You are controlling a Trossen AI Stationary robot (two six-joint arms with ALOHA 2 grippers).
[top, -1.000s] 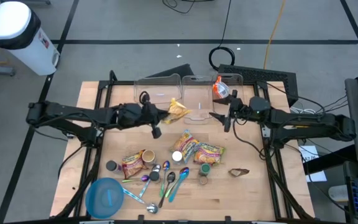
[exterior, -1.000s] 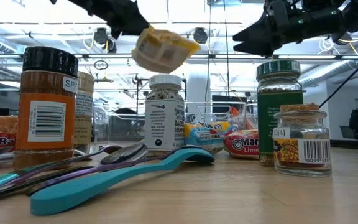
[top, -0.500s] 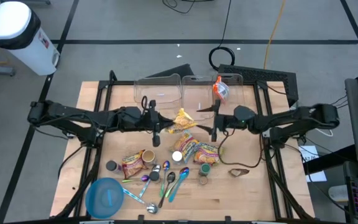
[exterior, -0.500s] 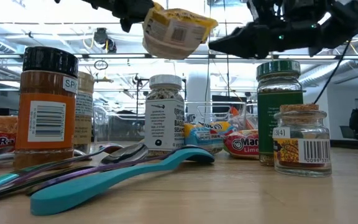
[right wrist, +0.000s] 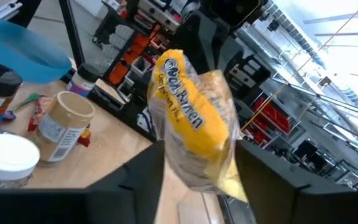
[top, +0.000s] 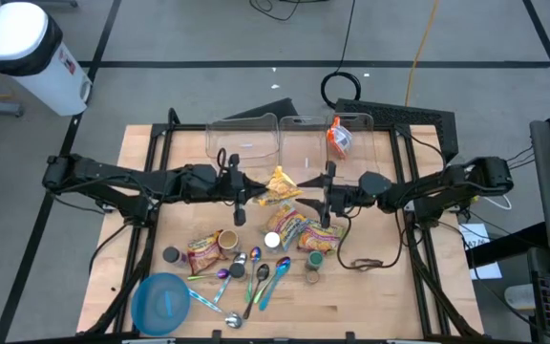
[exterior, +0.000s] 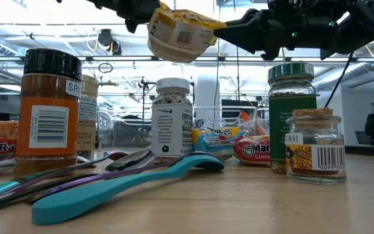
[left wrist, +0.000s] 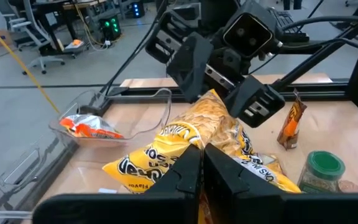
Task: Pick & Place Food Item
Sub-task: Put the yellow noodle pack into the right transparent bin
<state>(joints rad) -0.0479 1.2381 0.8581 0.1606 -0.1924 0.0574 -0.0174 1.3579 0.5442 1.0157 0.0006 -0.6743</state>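
A yellow noodle packet (top: 280, 183) hangs in the air above the middle of the table, also seen in the low view (exterior: 180, 32). My left gripper (top: 254, 191) is shut on its left end. My right gripper (top: 311, 189) is open at its right end. In the right wrist view the packet (right wrist: 191, 124) stands between the two open fingers. In the left wrist view those fingers (left wrist: 194, 62) flank the packet's far end (left wrist: 222, 109). My left gripper pinches the packet's near edge (left wrist: 194, 146) between its two shut fingers, coming level from the table's left. The packet is lifted clear of the table and sticks out past the fingers toward the right arm. Whether my right gripper touches the packet, I cannot tell.
Clear bins (top: 256, 143) stand along the far edge; the right one holds an orange packet (top: 338, 139). Below the held packet lie more noodle packets (top: 304, 229), spice jars (top: 315, 260), spoons (top: 256, 277) and a blue bowl (top: 163, 304) at the near left.
My left gripper has carried the packet a little toward the table's right, then held still. My right gripper, still open, has moved toward the table's left and slightly nearer, until its fingers stand around the packet's right end.
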